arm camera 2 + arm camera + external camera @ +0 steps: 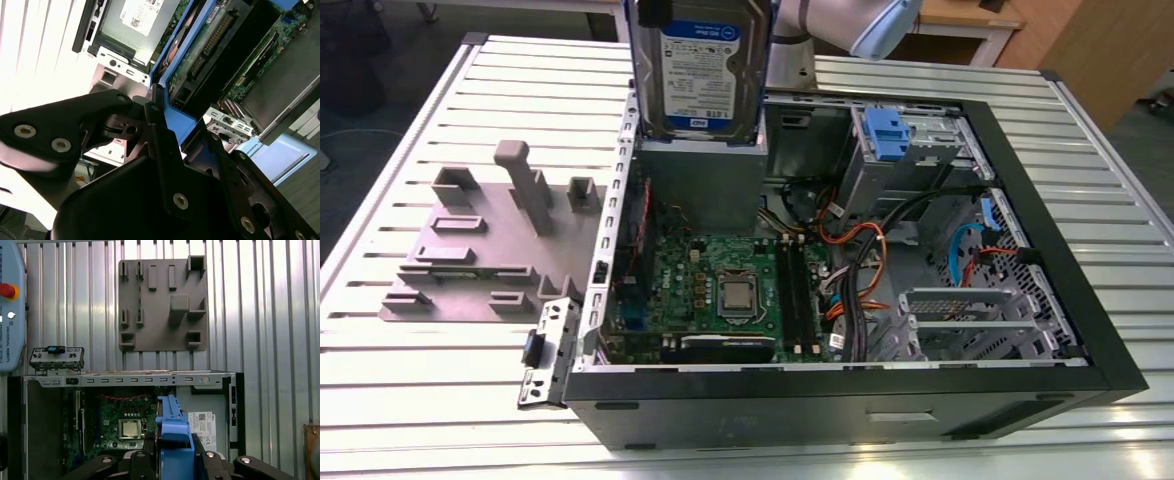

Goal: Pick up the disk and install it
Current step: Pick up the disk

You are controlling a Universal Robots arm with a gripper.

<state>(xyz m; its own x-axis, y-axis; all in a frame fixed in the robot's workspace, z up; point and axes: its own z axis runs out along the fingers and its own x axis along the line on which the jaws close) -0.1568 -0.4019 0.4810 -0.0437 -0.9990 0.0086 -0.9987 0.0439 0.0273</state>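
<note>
- On the exterior view's left, the grey fixture plate point(467, 270) lies beside the open case point(1067, 250).
- Centre: the disk point(700, 70) hangs upright above the case. The gripper point(172, 452) seems clamped on its blue bracket point(175, 432).
- Pick-up looks done; installing calls for alignment with the drive bay point(907, 165), rightward.

A worktable point(1067, 150) with a top of long, ribbed metal slats spreads across nearly the whole exterior view, its dark-capped corners at eleven and one o'clock. The slats are pale silver, and overhead light glares off them – strongest from six round to eight o'clock, where the ridges wash out almost to white. Past the table's edge at nine to ten o'clock lies a dark grey floor point(380, 160), dull and unlit by comparison. At one to two o'clock stands light-brown wooden furniture point(1101, 50) (a flat panel, with a lighter desktop just beside it at twelve to one), and more grey floor shows below it.
</note>
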